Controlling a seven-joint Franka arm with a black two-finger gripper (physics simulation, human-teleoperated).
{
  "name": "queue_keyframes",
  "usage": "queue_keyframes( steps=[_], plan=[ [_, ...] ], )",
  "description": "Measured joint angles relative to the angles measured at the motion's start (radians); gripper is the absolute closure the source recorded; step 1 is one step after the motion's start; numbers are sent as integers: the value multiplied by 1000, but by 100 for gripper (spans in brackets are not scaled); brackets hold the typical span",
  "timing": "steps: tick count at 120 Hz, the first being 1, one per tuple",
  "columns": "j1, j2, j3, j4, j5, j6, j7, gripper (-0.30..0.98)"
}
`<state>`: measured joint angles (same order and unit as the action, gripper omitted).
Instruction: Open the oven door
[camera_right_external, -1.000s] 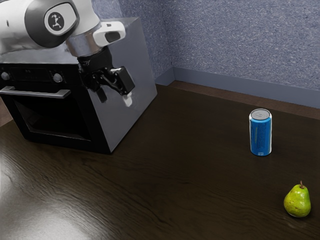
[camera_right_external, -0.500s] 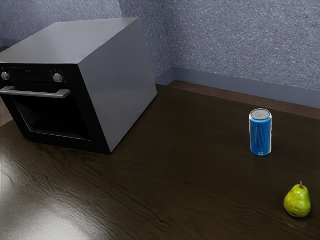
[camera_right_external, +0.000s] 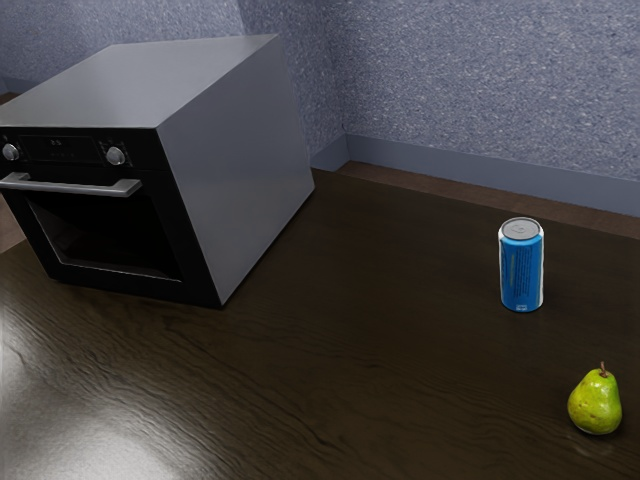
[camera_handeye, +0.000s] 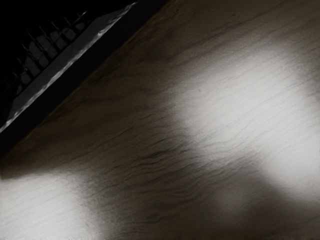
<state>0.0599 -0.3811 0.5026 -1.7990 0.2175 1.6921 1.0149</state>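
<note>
Opening the oven door (camera_right_external: 187, 240) well calls for centring on the bar handle (camera_right_external: 70, 187), then drawing outward smoothly; whether the hand is wide or narrow, I cannot tell.

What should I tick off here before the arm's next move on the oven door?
1. Oven door shut to begin with: ok, it looks flush with the front of the oven.
2. Handle unobstructed: ok, nothing lies across the part in sight.
3. Handle gripped for a pull: not ok, nothing holds it.
4. Blue can upright and apart from the oven: ok.
5. Pear away from the door: ok, it rests at the exterior view's lower right.
6. Full room for the door's swing: cannot tell, the exterior view cuts off part of the area ahead of it.
</note>
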Motion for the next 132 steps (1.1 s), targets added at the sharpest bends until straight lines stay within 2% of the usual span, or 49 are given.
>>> queue_keyframes(
  steps=[13,23,35,59,75,87,100,111,132],
  plan=[
    [0,42,10,22,-19,-2,41,0],
    [0,133,38,100,-36,-1,70,0],
    [2,270,71,212,-107,-1,118,0],
    [4,403,78,321,-192,15,217,0],
    [-11,431,79,367,-220,26,273,0],
    [-11,419,79,341,-240,42,305,0],
    [-25,328,78,213,-184,106,304,0],
    [18,304,77,181,-142,154,296,0],
    [36,305,77,148,-117,246,316,0]
  ],
)
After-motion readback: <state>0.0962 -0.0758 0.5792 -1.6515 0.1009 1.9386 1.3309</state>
